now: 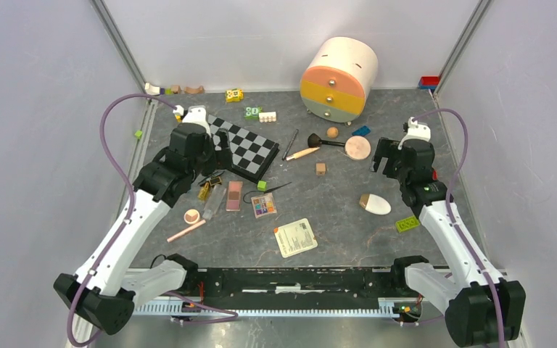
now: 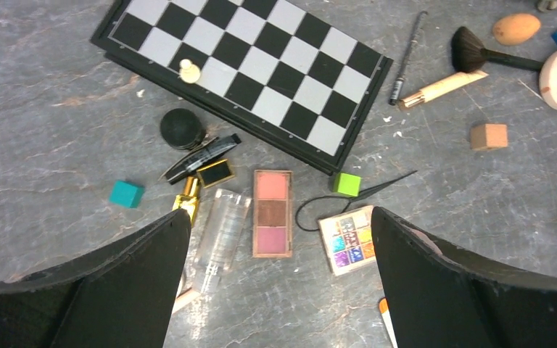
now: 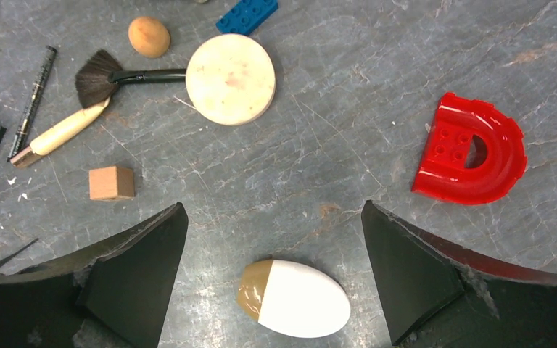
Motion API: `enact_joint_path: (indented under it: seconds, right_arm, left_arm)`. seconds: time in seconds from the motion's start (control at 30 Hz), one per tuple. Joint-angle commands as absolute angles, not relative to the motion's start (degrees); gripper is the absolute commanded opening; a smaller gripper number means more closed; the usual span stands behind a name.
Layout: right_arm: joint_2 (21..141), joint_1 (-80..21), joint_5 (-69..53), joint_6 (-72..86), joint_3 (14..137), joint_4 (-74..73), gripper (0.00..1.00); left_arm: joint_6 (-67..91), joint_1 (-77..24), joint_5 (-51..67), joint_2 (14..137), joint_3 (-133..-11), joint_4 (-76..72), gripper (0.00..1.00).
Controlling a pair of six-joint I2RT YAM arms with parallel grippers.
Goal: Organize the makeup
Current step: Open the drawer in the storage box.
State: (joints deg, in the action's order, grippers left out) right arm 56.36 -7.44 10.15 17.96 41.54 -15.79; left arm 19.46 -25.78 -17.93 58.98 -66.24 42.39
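Scattered makeup covers the grey table (image 1: pixel 348 232), mixed with toy bricks and a chessboard (image 2: pixel 261 72) that fills the upper left of the left wrist view, a white chess piece (image 2: pixel 189 70) standing on it. Just below the board's edge lie a round black pot (image 2: pixel 182 128), a black tube (image 2: pixel 203 156) and a gold lipstick (image 2: pixel 188 196), with a teal cube (image 2: pixel 127 193) to their left and a green cube (image 2: pixel 345 183) to their right.

Lower in that view, the clear tube (image 2: pixel 221 235), pink eyeshadow palette (image 2: pixel 272 212) and multicolour palette (image 2: pixel 348 239) lie side by side. The left gripper (image 2: pixel 279 217) hangs over them with its jaws wide apart and nothing in them.

The right wrist view shows the white egg-shaped sponge (image 3: pixel 297 297) at bottom centre, below the right gripper (image 3: pixel 274 209), which is likewise spread wide and carrying nothing. In its upper left are the round peach compact (image 3: pixel 230 78), a black fan brush (image 3: pixel 105 76), a wooden-handled brush (image 3: pixel 62 133), a tan egg (image 3: pixel 149 36) and a wooden cube (image 3: pixel 111 183). At right is a red arch brick (image 3: pixel 471 148), which the overhead view does not clearly show.

Only the overhead view fully takes in the pink pencil (image 1: pixel 186 230) at lower left, a printed card (image 1: pixel 295 237) at lower centre and a round drawer unit (image 1: pixel 337 80) at the top.
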Motion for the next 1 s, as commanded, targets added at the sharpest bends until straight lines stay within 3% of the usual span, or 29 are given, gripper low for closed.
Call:
enact_joint_path:
  seconds: [0.0,0.37,0.67,0.97]
  right_arm:
    - [55.64,-7.19,10.64,17.41,44.62,-16.02,0.98]
    - [54.89,-7.21,6.21,18.72,42.36,-13.36,0.98]
    - [58.47,-7.17,-2.68,20.29,42.08,-6.70,0.98]
    - [67.79,-9.85,-1.87,32.27,46.52,2.98,0.93]
  left_arm:
    - [17.31,-25.66,-10.25,61.74,-67.41,34.81,1.00]
    - [17.72,-25.69,2.96,71.74,-76.12,27.79,1.00]
    - [9.41,-25.66,-6.95,66.98,-70.06,32.74,1.00]
    - [15.47,-25.68,-10.49,60.16,-57.53,30.79,1.00]
